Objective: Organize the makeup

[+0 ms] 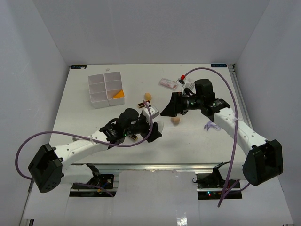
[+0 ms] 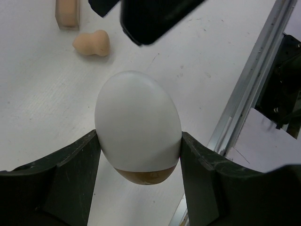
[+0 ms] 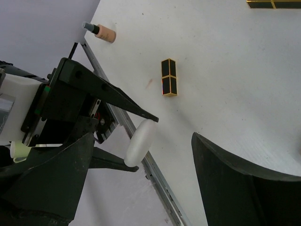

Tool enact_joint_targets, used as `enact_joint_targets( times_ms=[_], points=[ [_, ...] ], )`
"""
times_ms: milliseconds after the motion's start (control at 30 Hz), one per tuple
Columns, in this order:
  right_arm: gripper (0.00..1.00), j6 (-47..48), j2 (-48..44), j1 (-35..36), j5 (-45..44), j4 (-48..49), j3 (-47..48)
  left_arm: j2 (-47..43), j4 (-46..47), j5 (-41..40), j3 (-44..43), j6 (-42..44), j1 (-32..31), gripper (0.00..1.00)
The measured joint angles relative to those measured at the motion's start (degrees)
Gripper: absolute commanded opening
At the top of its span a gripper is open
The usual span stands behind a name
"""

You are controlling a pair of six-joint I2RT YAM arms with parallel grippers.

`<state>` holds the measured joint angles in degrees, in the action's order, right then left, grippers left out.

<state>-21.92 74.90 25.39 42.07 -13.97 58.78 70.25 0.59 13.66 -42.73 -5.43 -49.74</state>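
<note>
The left gripper (image 2: 139,141) is clenching a white egg-shaped case with a tan base (image 2: 136,117). Its two black jaws are standing fairly wide apart, each pressing against one flank of the case. The rounded white end is pointing out past the fingertips and the tan base is sitting back towards the palm. The case is hanging above the white table (image 1: 80,117), clear of its surface, near the front middle.

The right gripper (image 1: 168,105) is facing the left one from close by. Its jaws are spread wide and released, gripping nothing. In the right wrist view the case is showing in the gap between them, but neither finger is touching it.

One beige egg-shaped sponge (image 1: 175,121) is lying on the table just beside the two grippers, and a second beige sponge (image 1: 147,96) is lying further back. A black-and-gold lipstick tube (image 3: 169,76) is lying flat near the front rail, with another black-and-gold tube (image 3: 275,4) well apart from it. A tan bottle with a black cap (image 3: 104,33) is lying on its side near the table's edge. A clear flat packet (image 1: 168,83) is lying towards the back. An orange wedge (image 1: 118,93) is sitting in a front compartment of the white compartmented box (image 1: 104,87).
</note>
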Motion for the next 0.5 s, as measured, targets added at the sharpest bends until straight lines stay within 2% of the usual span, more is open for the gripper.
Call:
enact_joint_targets(
  times_ms=[233, 400, 500],
  points=[
    [0.77, -1.0, -0.8, 0.6, -2.0, 0.5, -3.4, 3.4, 0.7, -4.1, -4.1, 2.0, -1.7, 0.00],
    [0.67, -1.2, -0.8, 0.8, -2.7, 0.5, -4.3, 5.0, 1.1, -5.8, -5.9, 2.9, -2.9, 0.00],
    [0.57, -1.0, -0.8, 1.0, -3.0, 0.6, -4.3, 6.0, 1.1, -6.6, -6.8, 3.3, -3.6, 0.00]
  ],
)
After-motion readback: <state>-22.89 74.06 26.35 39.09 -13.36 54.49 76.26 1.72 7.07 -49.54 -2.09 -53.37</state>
